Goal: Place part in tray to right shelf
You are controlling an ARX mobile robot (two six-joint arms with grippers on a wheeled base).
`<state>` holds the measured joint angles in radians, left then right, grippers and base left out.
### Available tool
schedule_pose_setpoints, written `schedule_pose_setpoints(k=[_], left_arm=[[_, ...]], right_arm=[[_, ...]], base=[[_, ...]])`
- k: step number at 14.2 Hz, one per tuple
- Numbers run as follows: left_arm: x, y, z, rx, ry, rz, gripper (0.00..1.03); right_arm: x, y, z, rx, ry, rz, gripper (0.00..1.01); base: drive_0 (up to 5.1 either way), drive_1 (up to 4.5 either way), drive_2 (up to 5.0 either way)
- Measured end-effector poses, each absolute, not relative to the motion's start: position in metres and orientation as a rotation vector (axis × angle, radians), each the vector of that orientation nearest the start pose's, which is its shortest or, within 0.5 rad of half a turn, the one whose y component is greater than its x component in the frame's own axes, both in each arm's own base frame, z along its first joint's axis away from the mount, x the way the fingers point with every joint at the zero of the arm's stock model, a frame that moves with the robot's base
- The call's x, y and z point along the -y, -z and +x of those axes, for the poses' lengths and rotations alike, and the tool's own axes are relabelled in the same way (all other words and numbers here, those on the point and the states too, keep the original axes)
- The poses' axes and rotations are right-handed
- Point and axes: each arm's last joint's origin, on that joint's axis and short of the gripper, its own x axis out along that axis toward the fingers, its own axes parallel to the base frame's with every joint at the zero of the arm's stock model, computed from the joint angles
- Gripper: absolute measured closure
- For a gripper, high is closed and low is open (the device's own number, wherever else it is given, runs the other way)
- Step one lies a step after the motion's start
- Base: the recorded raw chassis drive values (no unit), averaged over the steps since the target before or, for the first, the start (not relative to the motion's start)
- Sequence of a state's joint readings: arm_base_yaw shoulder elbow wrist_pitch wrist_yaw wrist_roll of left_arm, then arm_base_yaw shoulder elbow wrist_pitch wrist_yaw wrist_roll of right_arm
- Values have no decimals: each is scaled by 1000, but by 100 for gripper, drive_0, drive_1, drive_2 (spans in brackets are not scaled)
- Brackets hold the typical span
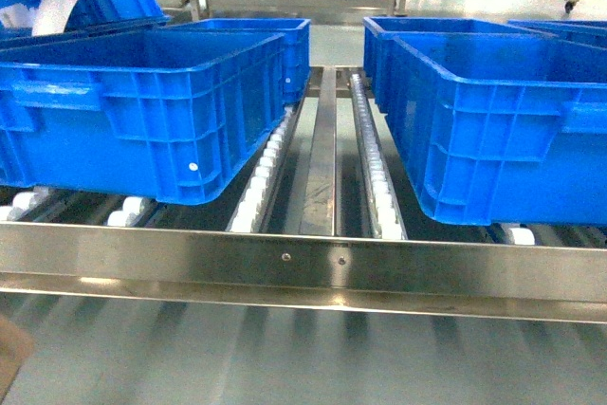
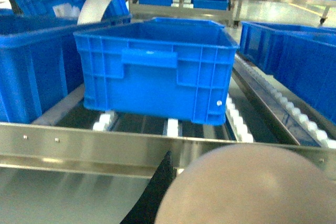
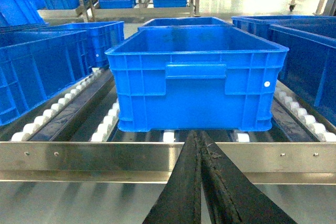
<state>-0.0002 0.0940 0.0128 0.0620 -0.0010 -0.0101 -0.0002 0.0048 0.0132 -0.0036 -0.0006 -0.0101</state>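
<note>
Shelf: right shelf (image 1: pixel 313 258) shows its shiny front rail and white roller lanes, with a free lane in the middle.
Crates: left crate (image 1: pixel 142 106) and right crate (image 1: pixel 503 130) stand on the rollers, well apart.
Right gripper (image 3: pixel 201 182): black jaws pressed together to a thin seam, holding nothing visible, just before the rail.
Left gripper (image 2: pixel 157 187): only one dark finger shows, so how far the jaws are open cannot be told.
Tray: cannot be identified for certain in any view.
Part: cannot be identified for certain either; a rounded beige surface shows beside the left gripper's finger, blurred, near the rail, but what it is cannot be told.
Risk: the tray may strike the rail or a crate wall, tilt, and let the part slide out.
</note>
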Motion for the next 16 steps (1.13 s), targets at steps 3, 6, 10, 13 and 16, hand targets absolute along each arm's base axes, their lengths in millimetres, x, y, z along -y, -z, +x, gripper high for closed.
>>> schedule_pose_setpoints(k=[3,6,10,13,16], left_arm=[[0,-165,98,-17,1,-11,91],[0,-166,98,-8,0,-11,91],[0,-166,98,-6,0,-11,91],[0,-166,98,-6,0,-11,91],[0,-166,98,-6,0,-11,91]], right_arm=[[0,-167,97,3,0,-10,99],[0,-167,97,4,0,-10,99],[0,-167,97,4,0,-10,81],[0,-167,97,4,0,-10,39],[0,-167,97,4,0,-9,1]], base=[[0,0,0],[0,0,0],[0,0,0],[0,0,0],[0,0,0]])
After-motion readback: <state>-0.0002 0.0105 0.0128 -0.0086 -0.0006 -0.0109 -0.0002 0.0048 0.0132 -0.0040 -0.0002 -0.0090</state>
